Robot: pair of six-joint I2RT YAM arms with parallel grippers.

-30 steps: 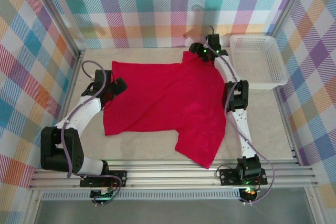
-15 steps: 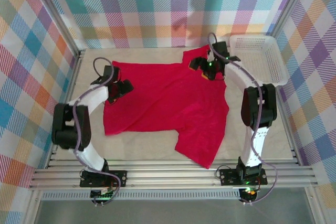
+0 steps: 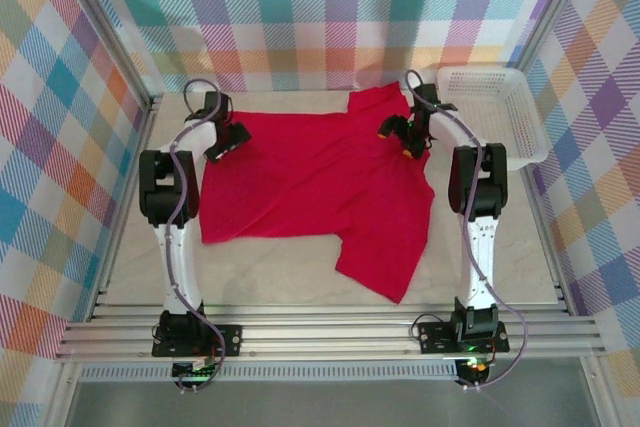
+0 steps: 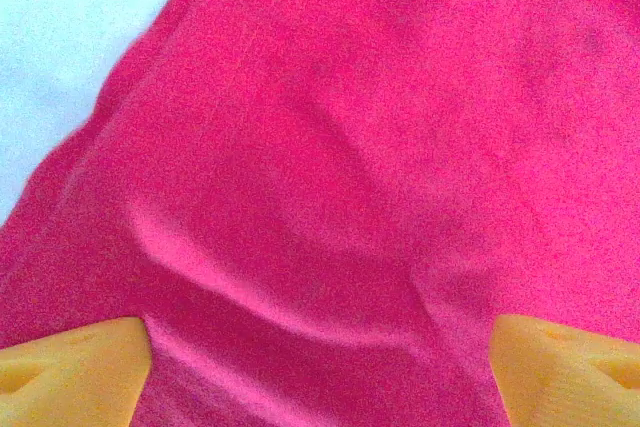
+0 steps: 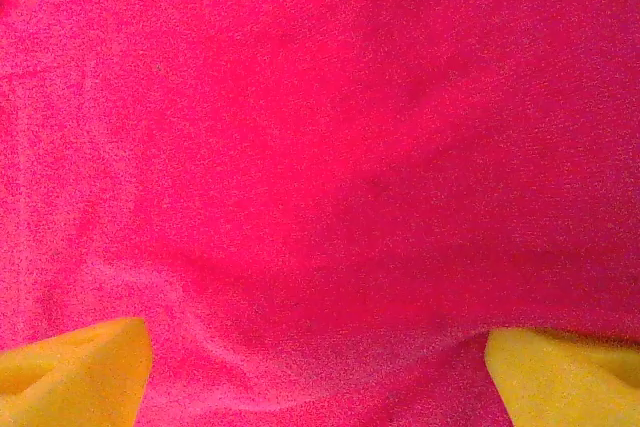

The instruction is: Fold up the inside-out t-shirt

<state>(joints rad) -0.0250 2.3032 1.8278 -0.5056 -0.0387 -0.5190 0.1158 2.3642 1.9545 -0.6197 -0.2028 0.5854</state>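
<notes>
The shirt (image 3: 315,182) lay spread out red on the table (image 3: 270,269), with one flap poking toward the near edge. The left gripper (image 3: 228,139) sat over its far-left corner and the right gripper (image 3: 402,137) over the far-right part. Both had fingers spread wide with nothing pinched. It's thin, floppy cloth, so we figured it'd sag and slide; corners or hems looked like the best grab. Up close it was all just red, so seams were hard to make out. We couldn't tell if the fingertips actually touched the cloth.
</notes>
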